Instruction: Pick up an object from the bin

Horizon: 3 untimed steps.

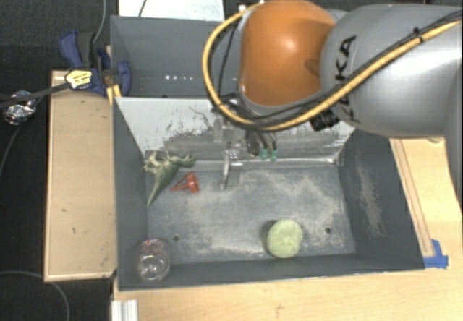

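Camera view
- Landmark: pale green, round, flattish lump (284,238), lying on the floor of the grey metal bin (376,197) close to the near wall. All places below are given relative to this lump.
- Arm: silver arm with the orange dome cover (286,52) is reaching in from view-right and hanging over the bin's far half, behind and above the lump.
- Gripper: gripper (230,176) is pointing down at bare floor, farther back than the lump and a little view-left of it, near the foot of the far wall.
- Pincer state: cannot tell whether it is spread or pressed together. I'm not reading any bin thing as gripped.
- Nearest thing: small red-orange cone-shaped piece (187,183), lying back and view-left of the lump, just beside the gripper. It looks apart from the gripper, not touching.
- Next nearest: green toy dinosaur figure (168,165), lying farther view-left of the lump than the cone, close beside the cone.
- Far thing: clear plastic cup-like item (153,260), sitting well view-left of the lump in the near corner.
- Likely target: judging by nearness, the cone or the dinosaur; the lump is lying well apart from the gripper.
- Progress: early. The arm is down in the bin, and every thing is resting on the floor.
- Left to do: settling over one thing, closing on it and lifting it clear.
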Motion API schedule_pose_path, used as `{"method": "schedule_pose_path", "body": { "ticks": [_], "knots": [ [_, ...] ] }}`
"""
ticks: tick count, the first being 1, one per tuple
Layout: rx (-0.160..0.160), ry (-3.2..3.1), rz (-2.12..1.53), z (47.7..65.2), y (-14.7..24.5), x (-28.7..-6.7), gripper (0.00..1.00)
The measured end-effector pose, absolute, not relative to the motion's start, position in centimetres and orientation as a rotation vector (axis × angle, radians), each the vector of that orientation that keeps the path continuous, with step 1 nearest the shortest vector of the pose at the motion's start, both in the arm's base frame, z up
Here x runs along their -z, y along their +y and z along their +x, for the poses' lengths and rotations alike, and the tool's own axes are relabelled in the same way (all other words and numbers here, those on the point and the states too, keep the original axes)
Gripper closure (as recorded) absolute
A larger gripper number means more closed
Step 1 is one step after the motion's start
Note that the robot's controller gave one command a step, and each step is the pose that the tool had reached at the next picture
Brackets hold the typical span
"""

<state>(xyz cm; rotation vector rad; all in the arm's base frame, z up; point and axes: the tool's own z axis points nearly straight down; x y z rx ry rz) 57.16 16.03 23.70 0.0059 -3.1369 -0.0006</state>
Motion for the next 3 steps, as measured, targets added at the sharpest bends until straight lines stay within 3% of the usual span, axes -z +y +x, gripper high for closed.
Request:
{"method": "schedule_pose_path", "body": {
  "ticks": [1, 2, 3],
  "knots": [
    [0.002, -3.144, 0.001, 57.3, 15.9, -24.2, 0.00],
    [0.006, -3.147, 0.110, 57.0, 13.2, -21.0, 0.00],
    [-0.002, -3.125, 0.123, 56.5, 10.4, -21.1, 0.00]
  ]
}}
